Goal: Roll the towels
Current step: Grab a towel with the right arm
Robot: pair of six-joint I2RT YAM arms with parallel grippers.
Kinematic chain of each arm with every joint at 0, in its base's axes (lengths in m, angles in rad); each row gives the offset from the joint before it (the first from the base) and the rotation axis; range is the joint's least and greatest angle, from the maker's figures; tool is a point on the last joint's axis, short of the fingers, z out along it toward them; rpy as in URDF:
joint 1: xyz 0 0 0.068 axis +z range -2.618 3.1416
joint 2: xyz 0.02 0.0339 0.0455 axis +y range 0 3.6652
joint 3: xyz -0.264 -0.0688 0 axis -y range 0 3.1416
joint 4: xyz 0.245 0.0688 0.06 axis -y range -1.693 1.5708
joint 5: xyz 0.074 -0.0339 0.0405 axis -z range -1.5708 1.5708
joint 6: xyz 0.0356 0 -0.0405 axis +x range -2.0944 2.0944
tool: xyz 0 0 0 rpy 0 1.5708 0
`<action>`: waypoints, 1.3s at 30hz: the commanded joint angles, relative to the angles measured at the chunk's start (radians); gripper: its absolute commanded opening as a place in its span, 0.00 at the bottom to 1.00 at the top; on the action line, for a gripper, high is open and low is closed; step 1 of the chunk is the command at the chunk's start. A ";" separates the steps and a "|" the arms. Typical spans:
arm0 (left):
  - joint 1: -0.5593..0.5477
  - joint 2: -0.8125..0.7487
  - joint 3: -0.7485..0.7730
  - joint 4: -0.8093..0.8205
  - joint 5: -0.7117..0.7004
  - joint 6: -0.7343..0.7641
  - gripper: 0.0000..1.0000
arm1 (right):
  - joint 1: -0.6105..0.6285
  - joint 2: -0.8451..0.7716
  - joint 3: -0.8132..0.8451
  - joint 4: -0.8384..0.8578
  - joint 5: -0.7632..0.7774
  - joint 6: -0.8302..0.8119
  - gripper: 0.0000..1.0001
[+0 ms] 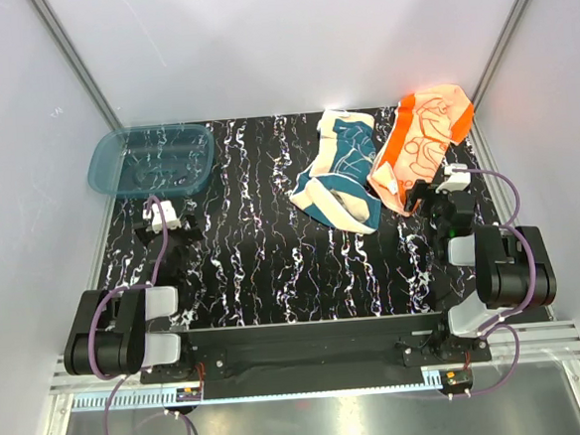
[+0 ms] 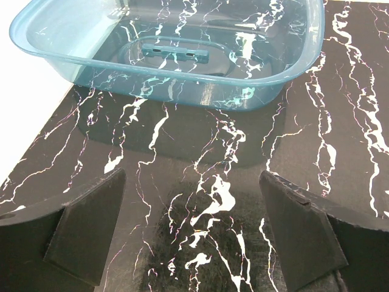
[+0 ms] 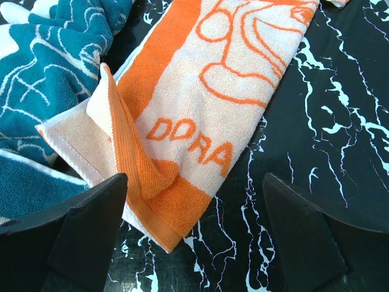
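An orange and white towel (image 1: 419, 139) lies crumpled at the back right of the black marbled table; in the right wrist view (image 3: 213, 103) its folded near corner lies between my fingers. A teal and cream towel (image 1: 339, 172) lies bunched to its left, and it shows at the left edge of the right wrist view (image 3: 42, 73). My right gripper (image 1: 430, 200) (image 3: 194, 243) is open, low over the orange towel's near corner, holding nothing. My left gripper (image 1: 166, 218) (image 2: 191, 237) is open and empty over bare table, just in front of the bin.
A clear teal plastic bin (image 1: 152, 159) stands at the back left; it fills the top of the left wrist view (image 2: 182, 55). White enclosure walls surround the table. The arm bases sit on a metal rail at the near edge.
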 commanded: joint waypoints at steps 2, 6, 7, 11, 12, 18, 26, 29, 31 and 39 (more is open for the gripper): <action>0.002 0.004 0.019 0.068 0.016 0.002 0.99 | -0.002 -0.010 0.015 0.049 0.007 -0.018 1.00; 0.003 0.003 0.018 0.068 0.016 0.002 0.99 | -0.002 -0.010 0.016 0.046 0.005 -0.019 1.00; 0.003 0.003 0.019 0.068 0.016 0.002 0.99 | -0.002 -0.009 0.019 0.041 0.007 -0.016 1.00; 0.003 0.003 0.018 0.068 0.016 0.002 0.99 | 0.065 -0.126 0.082 -0.162 0.173 -0.054 1.00; 0.003 0.003 0.019 0.067 0.018 0.002 0.99 | 0.131 -0.160 0.184 -0.374 0.206 -0.076 1.00; 0.019 0.003 0.029 0.047 0.047 -0.004 0.99 | 0.303 -0.265 0.570 -0.932 0.215 -0.046 1.00; 0.019 0.003 0.030 0.045 0.048 -0.004 0.99 | 0.475 -0.166 0.804 -1.164 0.219 0.238 1.00; 0.020 0.003 0.032 0.045 0.048 -0.004 0.99 | 0.492 0.006 1.057 -1.388 0.056 0.208 0.94; 0.020 0.003 0.032 0.044 0.048 -0.004 0.99 | 0.513 0.121 1.208 -1.511 0.070 0.176 0.99; 0.019 0.003 0.030 0.047 0.047 -0.004 0.99 | 0.611 0.351 1.404 -1.652 0.071 0.157 0.92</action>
